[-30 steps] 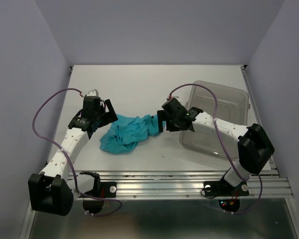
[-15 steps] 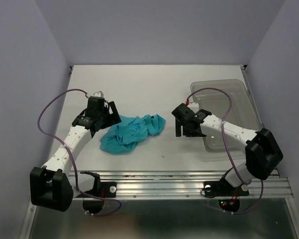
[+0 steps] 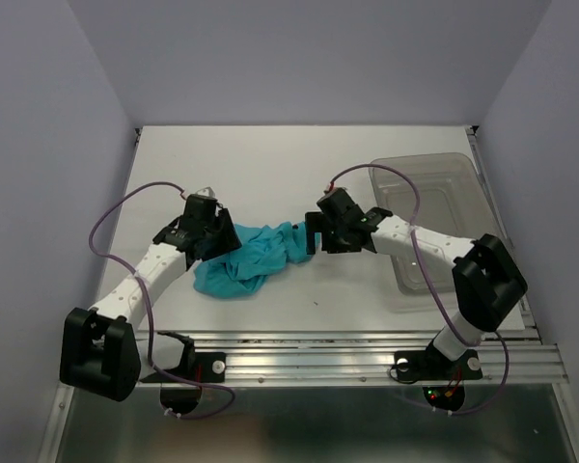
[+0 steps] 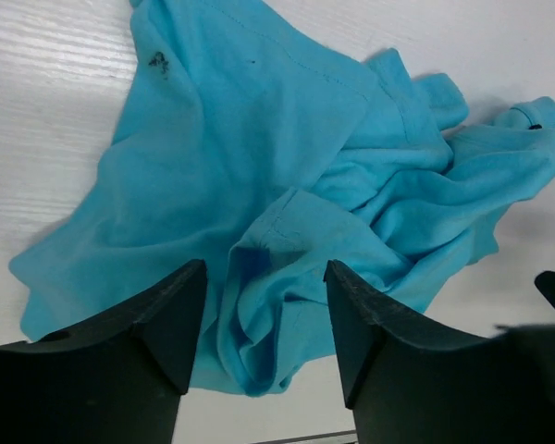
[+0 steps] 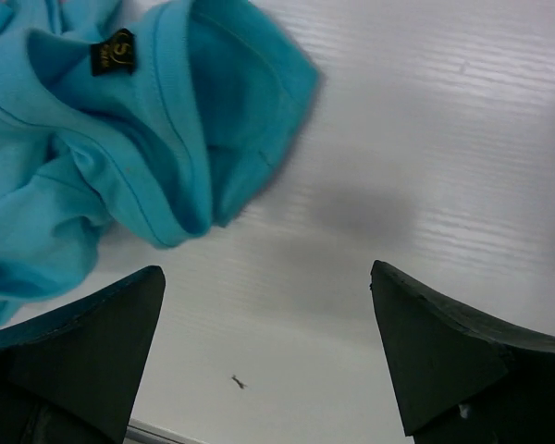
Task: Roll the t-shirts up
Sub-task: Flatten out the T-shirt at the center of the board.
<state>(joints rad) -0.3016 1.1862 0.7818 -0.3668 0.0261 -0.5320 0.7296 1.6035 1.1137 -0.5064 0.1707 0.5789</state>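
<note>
- Left pincer [image 4: 264,270] spread, straddling a raised fold of the t-shirt [image 3: 254,257], likely lining up a grab.
- Right pincer [image 5: 266,270] released over bare worktop [image 3: 270,164], just right of the collar.
- T-shirt crumpled mid-worktop; needs flattening first.

The left arm [image 3: 151,274] and right arm [image 3: 427,249] reach inward (wrists tipped down), jaws parted.

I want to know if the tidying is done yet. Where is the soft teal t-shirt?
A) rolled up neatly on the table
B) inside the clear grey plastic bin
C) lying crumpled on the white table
C: the soft teal t-shirt lies in a crumpled heap on the white table, outside the clear grey plastic bin and not rolled.
</note>
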